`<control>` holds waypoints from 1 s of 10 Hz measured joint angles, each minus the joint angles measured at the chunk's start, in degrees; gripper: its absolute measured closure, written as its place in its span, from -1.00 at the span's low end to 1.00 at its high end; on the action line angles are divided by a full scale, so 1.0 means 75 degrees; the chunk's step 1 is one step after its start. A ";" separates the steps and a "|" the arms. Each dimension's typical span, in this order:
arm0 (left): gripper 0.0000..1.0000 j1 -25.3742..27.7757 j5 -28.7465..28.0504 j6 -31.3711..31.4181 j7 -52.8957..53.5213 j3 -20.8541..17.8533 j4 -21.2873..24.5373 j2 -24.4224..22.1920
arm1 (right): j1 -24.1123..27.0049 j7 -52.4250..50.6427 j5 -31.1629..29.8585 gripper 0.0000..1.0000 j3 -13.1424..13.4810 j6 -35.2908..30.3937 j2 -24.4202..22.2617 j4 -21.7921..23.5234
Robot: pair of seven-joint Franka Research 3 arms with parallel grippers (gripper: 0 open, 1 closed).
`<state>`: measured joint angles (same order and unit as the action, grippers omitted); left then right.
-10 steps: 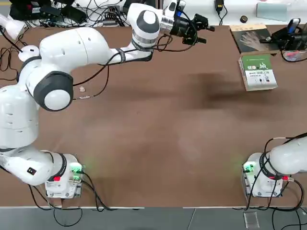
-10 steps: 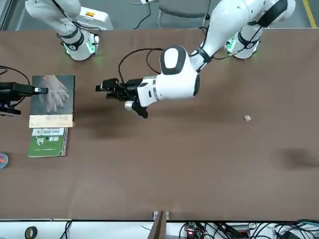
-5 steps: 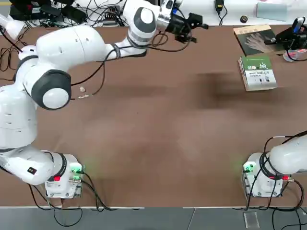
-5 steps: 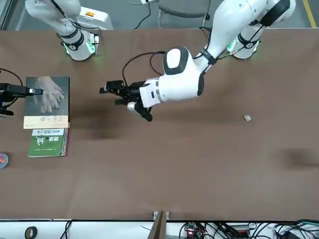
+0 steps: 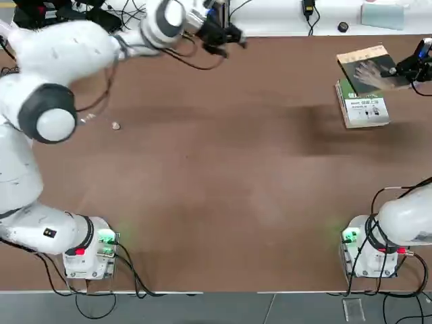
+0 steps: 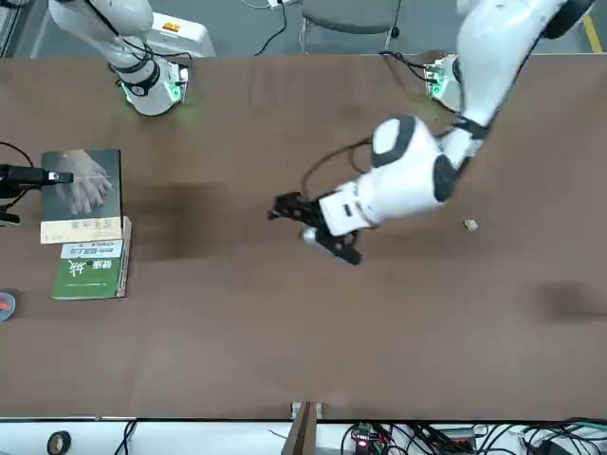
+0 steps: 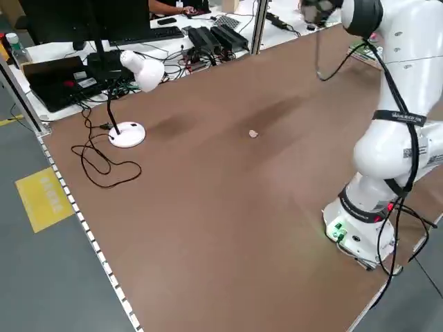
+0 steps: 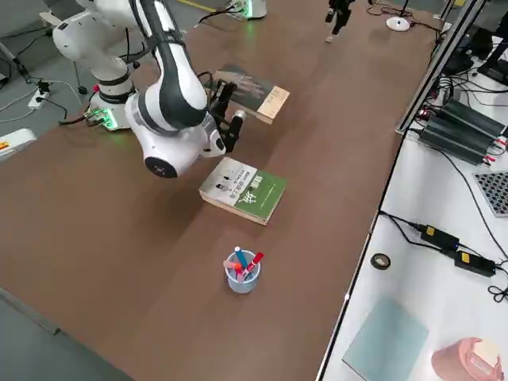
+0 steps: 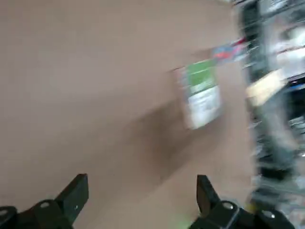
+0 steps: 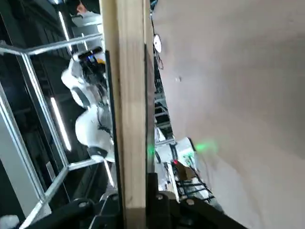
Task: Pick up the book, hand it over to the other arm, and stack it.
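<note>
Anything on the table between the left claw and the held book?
Nothing: in the top view, only bare table lies between the left claw and the book in the right claw.

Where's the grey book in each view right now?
Top: book, far right, in the right hand.
Front: far left.
Right side: upper middle.
Right wrist: edge-on between the fingers.
Left side, left wrist: not seen.
Shared landmark: green book beside it.

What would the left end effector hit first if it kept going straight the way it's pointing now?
Probably nothing soon: the left end effector, open and empty, points across bare table toward the robot's right. The green-and-white book lies far off and slightly aside of that line; depth is unclear.
</note>
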<state>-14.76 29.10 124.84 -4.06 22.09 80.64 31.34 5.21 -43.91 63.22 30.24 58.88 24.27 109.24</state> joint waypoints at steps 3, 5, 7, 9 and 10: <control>-1.00 0.0900 -0.1330 -0.1771 -0.0593 -0.0007 0.0053 -0.0596 | 0.0529 -0.0384 -0.0573 0.69 -0.0505 -0.0235 0.0704 -0.0912; -1.00 0.1279 -0.2319 -0.2368 -0.0812 -0.0005 0.0186 -0.0928 | 0.0827 -0.0518 -0.0832 0.69 -0.0779 -0.0419 0.1128 -0.1611; -1.00 0.1812 -0.3167 -0.2705 -0.0776 -0.0001 0.0309 -0.1085 | 0.1146 -0.0749 -0.1089 0.69 -0.1003 -0.0552 0.1523 -0.2284; -1.00 0.2363 -0.3905 -0.2969 -0.0499 0.0000 0.0389 -0.1166 | 0.1404 -0.1002 -0.1320 0.69 -0.1069 -0.0566 0.1800 -0.2785; -1.00 0.2599 -0.4165 -0.3033 -0.0435 0.0005 0.0476 -0.1241 | 0.1518 -0.1077 -0.1402 0.69 -0.1071 -0.0545 0.1905 -0.2958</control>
<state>4.74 -2.14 102.09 -7.32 22.13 84.21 22.03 16.60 -51.99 52.70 22.20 54.79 38.56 87.05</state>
